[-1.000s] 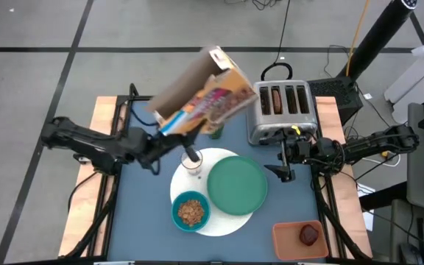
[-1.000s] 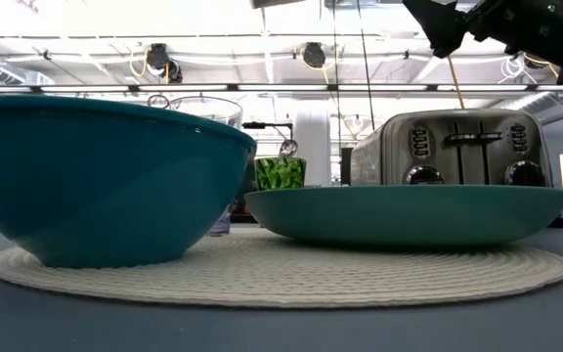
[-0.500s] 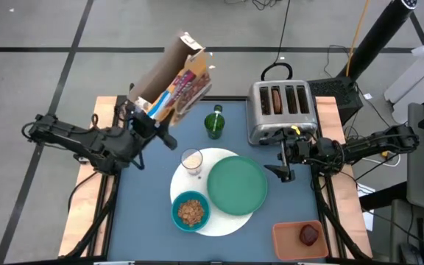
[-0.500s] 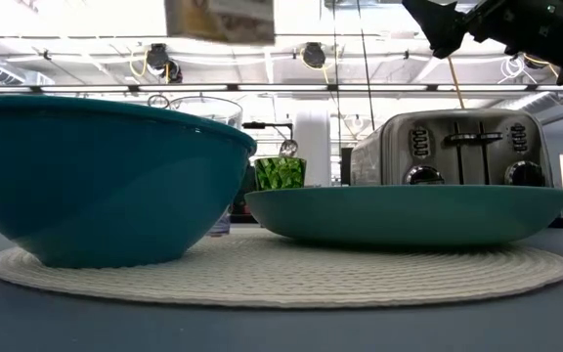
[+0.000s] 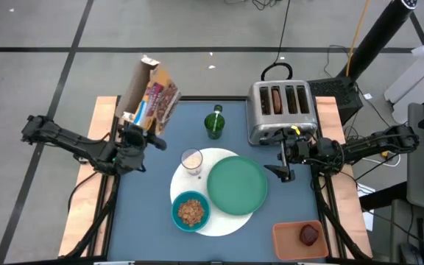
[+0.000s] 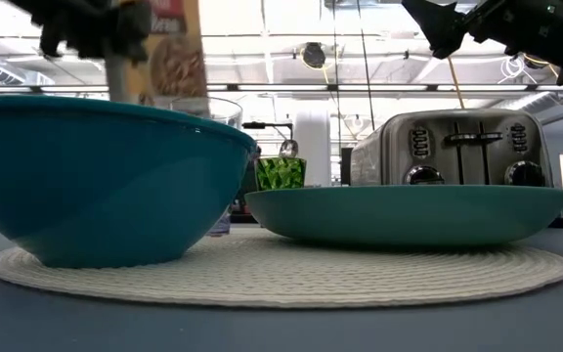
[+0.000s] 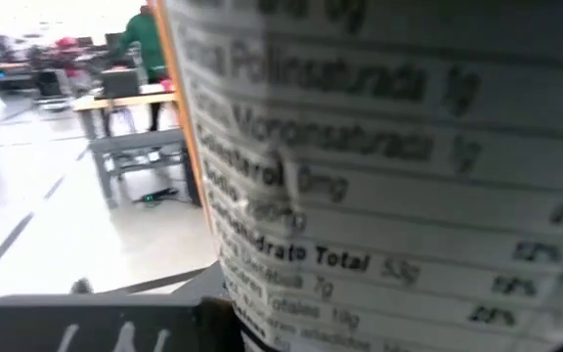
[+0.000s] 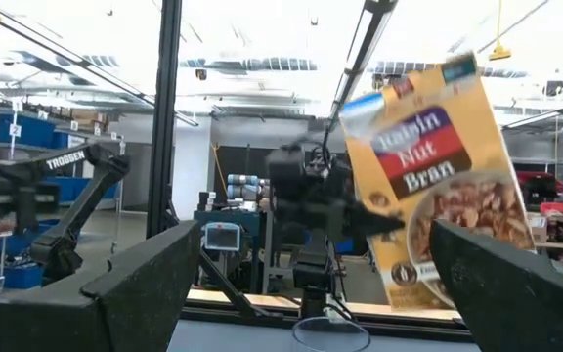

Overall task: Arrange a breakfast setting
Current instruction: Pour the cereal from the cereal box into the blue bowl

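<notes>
My left gripper (image 5: 138, 132) is shut on a Raisin Nut Bran cereal box (image 5: 147, 99) over the table's far left part; the box also shows in the right wrist view (image 8: 438, 186). My right gripper (image 5: 279, 158) is open and empty in front of the toaster (image 5: 282, 110). A brown bagel (image 5: 276, 101) sticks out of a toaster slot. The white round mat (image 5: 227, 221) carries the green plate (image 5: 236, 185), the teal bowl (image 5: 191, 212) with cereal and the small glass (image 5: 191, 160). The dark-red fruit (image 5: 309, 234) lies in an orange tray. A spoon stands in a green glass. My left gripper pinches the cereal box across its broad faces, one finger lying on the printed front face (image 8: 384, 223) about halfway up. The fingers come level from the box's narrow nutrition-label side (image 7: 360, 196). The box stands nearly upright, open flaps (image 5: 149, 62) up; its bottom is hidden.
A green glass (image 5: 213, 124) stands behind the mat. The orange tray (image 5: 282, 239) sits at the near right corner. The toaster's cord runs off the far edge. Bare blue table top (image 5: 142, 213) lies left of the mat.
My left gripper has drawn back from above the glass toward the table's left edge, carrying the cereal box. The box, tipped over toward the toaster a second ago, has turned back to nearly upright with its open end up.
</notes>
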